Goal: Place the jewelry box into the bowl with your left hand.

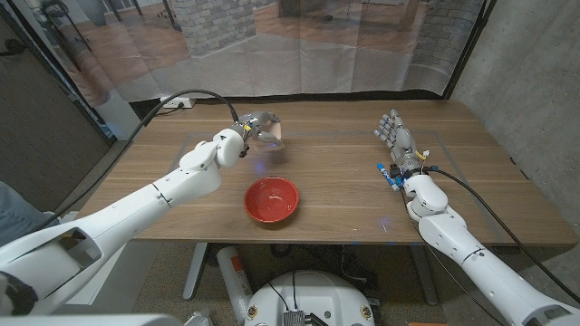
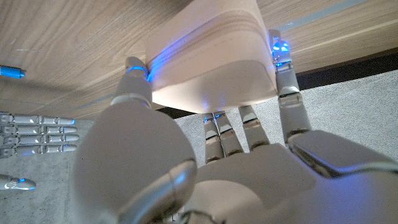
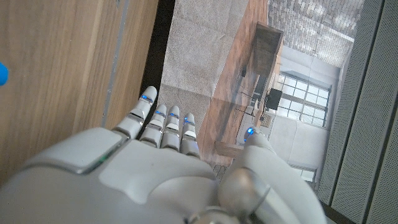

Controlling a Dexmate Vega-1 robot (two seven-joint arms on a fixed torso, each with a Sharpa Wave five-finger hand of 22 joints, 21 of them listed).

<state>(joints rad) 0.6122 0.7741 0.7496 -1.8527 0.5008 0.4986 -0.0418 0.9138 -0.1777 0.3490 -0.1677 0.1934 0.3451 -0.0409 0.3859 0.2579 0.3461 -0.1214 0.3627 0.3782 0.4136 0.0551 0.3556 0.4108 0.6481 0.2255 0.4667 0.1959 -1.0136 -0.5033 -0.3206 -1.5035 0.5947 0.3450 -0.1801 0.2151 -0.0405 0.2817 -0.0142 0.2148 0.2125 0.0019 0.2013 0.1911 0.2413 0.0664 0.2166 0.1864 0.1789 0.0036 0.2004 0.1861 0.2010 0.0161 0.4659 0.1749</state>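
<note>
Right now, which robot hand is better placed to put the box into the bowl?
Left. The left robot hand already holds the box, just behind the bowl. The right robot hand holds nothing and stands farther away.

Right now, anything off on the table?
Nothing stands out. The left hand holds the box at the far side of the table; the bowl sits upright and empty; the right hand is open.

My head camera looks down from above over the whole tabletop, both arms coming in from the bottom corners. Each wrist camera sits close behind its own robot hand, looking along its palm. The left wrist view shares the wood surface and my right robot hand with the head view.
</note>
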